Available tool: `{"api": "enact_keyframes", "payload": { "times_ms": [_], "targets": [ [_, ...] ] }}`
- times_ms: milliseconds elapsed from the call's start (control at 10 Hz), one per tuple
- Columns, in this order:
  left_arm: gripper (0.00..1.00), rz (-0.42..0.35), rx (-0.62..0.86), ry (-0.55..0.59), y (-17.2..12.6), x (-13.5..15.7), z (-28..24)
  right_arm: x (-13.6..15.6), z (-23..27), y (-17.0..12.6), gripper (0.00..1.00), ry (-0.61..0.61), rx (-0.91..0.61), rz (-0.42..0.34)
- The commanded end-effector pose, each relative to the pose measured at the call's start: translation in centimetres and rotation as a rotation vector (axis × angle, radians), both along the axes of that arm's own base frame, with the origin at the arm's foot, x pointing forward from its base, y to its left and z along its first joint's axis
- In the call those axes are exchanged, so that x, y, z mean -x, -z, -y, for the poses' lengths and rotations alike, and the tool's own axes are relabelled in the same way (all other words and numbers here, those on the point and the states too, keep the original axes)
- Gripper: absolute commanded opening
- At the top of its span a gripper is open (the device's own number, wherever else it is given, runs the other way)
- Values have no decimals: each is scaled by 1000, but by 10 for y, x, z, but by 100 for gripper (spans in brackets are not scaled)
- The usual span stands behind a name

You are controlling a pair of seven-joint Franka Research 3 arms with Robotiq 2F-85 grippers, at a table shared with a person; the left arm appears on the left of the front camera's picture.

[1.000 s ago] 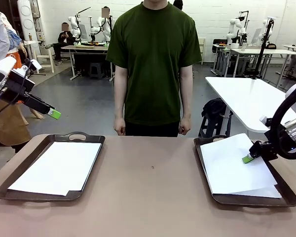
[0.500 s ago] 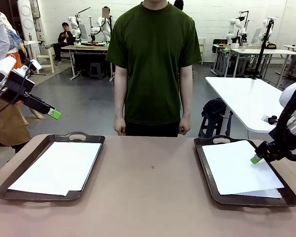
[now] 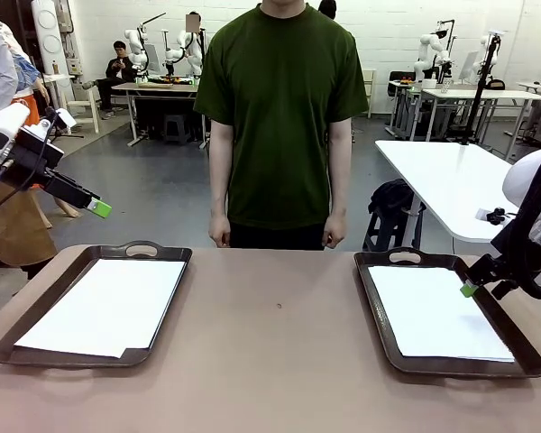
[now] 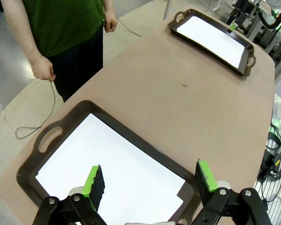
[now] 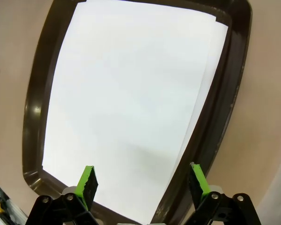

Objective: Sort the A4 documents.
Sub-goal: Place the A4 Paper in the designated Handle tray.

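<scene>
I count two dark brown trays on the tan surface (image 3: 270, 361), one at the lower left of the front frame (image 3: 36, 316) and one at the lower right (image 3: 379, 307). Each has a cut-out handle at its far end, and each holds white paper.

The papers in the left tray (image 3: 108, 305) lie flat inside the rim; a lower sheet's corner peeks out at the near right corner, so there are at least two sheets there, but I cannot count the stack exactly. The papers in the right tray (image 3: 433, 311) also lie flat; in my right wrist frame a second edge runs down the right side of the top sheet, so again at least two, exact number unclear.

My left claw (image 3: 97, 208) hangs in the air at the middle left of the front frame, above and beyond the left tray, touching nothing. In the left wrist frame its two green pads (image 4: 94, 183) stand wide apart with nothing between them, over the near end of that tray.

My right claw (image 3: 470, 289) sits at the right edge of the right tray. In the right wrist frame its two pads (image 5: 87, 183) are spread wide and empty, above the paper.

One person in a green shirt (image 3: 284, 117) stands at the far side, upper middle, both hands down.
</scene>
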State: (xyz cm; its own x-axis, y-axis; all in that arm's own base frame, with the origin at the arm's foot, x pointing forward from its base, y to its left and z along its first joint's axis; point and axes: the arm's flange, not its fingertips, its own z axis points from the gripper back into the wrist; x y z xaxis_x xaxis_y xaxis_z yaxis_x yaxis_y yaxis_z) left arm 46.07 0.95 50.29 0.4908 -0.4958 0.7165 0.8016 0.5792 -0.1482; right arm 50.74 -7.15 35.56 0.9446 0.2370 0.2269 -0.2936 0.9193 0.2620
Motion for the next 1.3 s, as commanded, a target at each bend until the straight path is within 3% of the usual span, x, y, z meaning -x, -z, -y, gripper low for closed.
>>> {"api": "enact_keyframes", "payload": {
  "times_ms": [0,1200],
  "targets": [
    [100,6,-10,5,1,0,0,5,-6,-3,100,26,18,3],
    [100,6,-10,5,1,0,0,0,-1,-2,100,0,1,3]
  ]
}}
